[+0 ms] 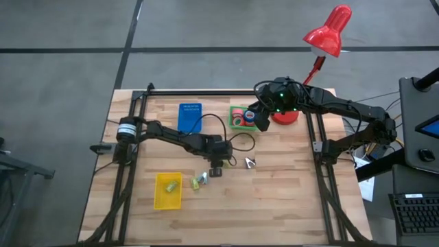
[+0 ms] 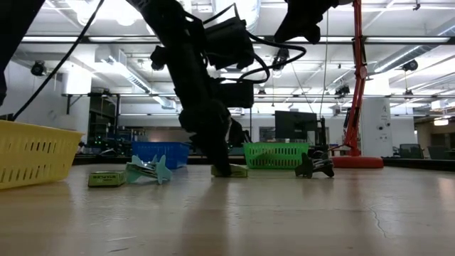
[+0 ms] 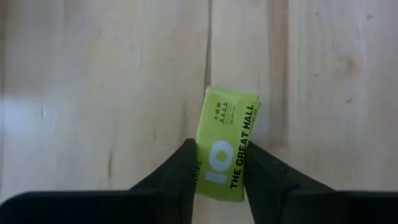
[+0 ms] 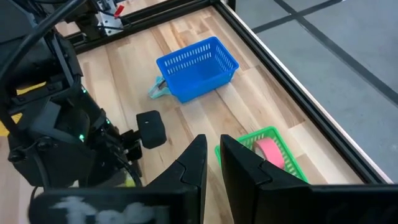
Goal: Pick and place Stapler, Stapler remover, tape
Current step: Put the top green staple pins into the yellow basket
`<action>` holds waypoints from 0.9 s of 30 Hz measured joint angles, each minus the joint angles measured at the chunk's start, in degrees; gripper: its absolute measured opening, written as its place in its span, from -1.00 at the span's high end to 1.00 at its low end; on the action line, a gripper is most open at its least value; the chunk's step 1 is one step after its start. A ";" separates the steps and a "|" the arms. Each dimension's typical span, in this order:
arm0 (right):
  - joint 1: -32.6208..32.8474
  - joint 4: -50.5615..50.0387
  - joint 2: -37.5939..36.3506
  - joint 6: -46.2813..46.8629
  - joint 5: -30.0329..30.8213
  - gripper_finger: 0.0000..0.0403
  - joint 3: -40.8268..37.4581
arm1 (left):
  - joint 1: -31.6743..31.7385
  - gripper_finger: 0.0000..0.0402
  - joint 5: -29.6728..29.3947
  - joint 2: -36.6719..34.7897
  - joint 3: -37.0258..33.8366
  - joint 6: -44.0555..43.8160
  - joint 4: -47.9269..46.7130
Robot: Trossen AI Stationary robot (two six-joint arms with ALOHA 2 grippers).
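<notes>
The left gripper (image 3: 219, 171) is reaching down to the middle of the wooden desk (image 1: 274, 199), its jaws sitting narrow on either side of a small lime-green staple box (image 3: 227, 143) that is lying flat on the boards, though whether they are already pressing on it I cannot tell. The right gripper (image 4: 212, 163) is hovering over the green bin (image 1: 241, 118) at the far side of the desk with its jaws nearly together and carrying nothing. The red tape rolls (image 1: 238, 115) are lying inside that green bin, just beside the blue bin (image 1: 190, 116), while the yellow bin (image 1: 168, 191) is sitting near the front-left corner.
</notes>
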 joint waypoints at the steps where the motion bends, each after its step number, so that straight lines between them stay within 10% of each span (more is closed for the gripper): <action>1: 0.00 0.00 0.00 -0.02 0.00 0.79 0.00 | 0.15 0.47 -0.32 -0.07 -0.02 -0.17 -0.29; 17: -0.02 0.10 0.00 -2.63 0.02 0.79 -0.13 | -0.89 0.45 4.12 -12.68 1.95 -13.28 -24.42; 27: 0.00 1.68 0.00 -4.52 0.00 0.79 -0.23 | -11.93 0.32 5.75 -23.02 -5.62 -30.19 -31.04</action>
